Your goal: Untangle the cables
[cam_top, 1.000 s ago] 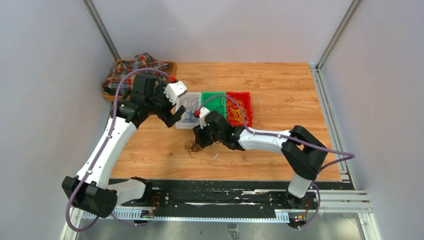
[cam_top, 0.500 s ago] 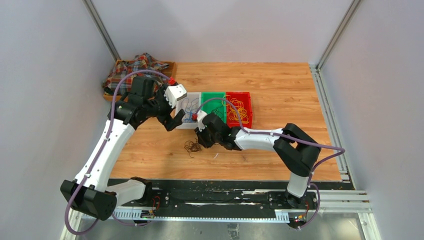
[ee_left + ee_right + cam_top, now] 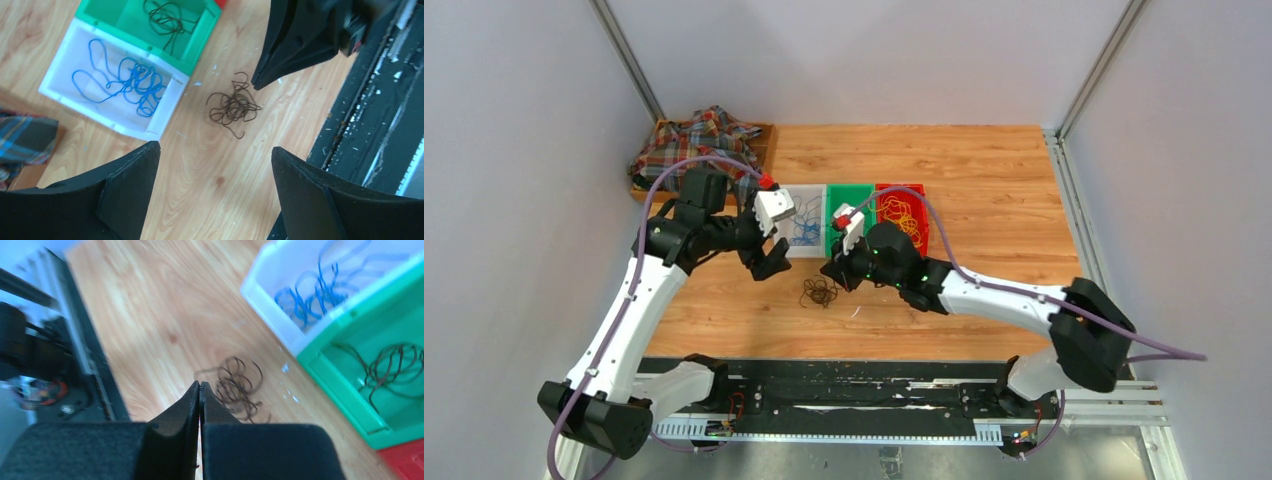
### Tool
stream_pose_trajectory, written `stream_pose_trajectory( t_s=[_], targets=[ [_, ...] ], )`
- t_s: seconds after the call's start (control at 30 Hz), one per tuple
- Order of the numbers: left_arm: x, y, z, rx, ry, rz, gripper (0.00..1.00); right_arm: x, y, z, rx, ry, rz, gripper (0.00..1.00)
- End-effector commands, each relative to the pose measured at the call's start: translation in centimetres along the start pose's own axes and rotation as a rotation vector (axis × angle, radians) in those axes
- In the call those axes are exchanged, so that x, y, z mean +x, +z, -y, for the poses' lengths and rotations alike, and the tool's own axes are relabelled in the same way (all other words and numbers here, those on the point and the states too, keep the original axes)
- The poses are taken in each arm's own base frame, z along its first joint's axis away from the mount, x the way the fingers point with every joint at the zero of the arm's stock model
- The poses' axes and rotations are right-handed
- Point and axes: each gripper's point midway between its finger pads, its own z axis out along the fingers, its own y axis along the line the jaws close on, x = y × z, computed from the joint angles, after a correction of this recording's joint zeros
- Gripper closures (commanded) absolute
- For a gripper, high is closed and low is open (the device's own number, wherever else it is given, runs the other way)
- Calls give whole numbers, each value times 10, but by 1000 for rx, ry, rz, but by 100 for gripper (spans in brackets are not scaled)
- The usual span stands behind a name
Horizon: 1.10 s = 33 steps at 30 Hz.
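Tangle of black cables (image 3: 232,105) on table (image 3: 200,200), just ahead of left gripper (image 3: 215,150) (wide open) & right gripper (image 3: 200,386) (pinched shut, empty). Pick-up step judged; nxt, one loop must be gripped & pulled free.

Seen from above, the black tangle (image 3: 821,292) on the table (image 3: 984,180) is too small for me to count its loops. The right arm (image 3: 984,290) covers the near part of the green bin (image 3: 856,195). The left arm (image 3: 639,290) hides the left edge of the white bin (image 3: 804,215). The right wrist view is blurry, with just a corner of the red bin (image 3: 405,465). The left wrist view cuts off the plaid cloth (image 3: 22,140).
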Motion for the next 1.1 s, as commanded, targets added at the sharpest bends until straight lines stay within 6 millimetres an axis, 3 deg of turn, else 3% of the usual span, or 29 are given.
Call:
stream_pose_trajectory(
  t_s=[0.0,0.1,0.17,0.33,0.43,0.6,0.7,0.87,1.0,1.07],
  targets=[
    [-17,-10,29,122,101,115,15,-44,-26,-40,-166,25,150,99],
    [-20,-13,37,135,223,146,17,-58,-35,-45,-180,23,185,99],
    [-8,-8,36,118,260,107,18,-57,-35,-33,-115,11,175,98],
    [25,4,34,111,193,12,13,-1,-14,9,83,16,-1,59],
    [35,9,34,111,176,-13,6,32,3,26,159,16,-131,53],
    [39,9,28,87,200,-37,4,61,31,39,204,0,-244,50],
    [39,8,25,76,211,-44,4,66,43,41,201,0,-265,55],
    [45,9,28,79,205,-50,5,65,51,41,203,17,-265,84],
    [53,14,34,97,152,-51,8,41,40,34,185,43,-173,99],
    [56,16,37,108,133,-49,9,21,30,26,152,69,-99,99]
  ],
)
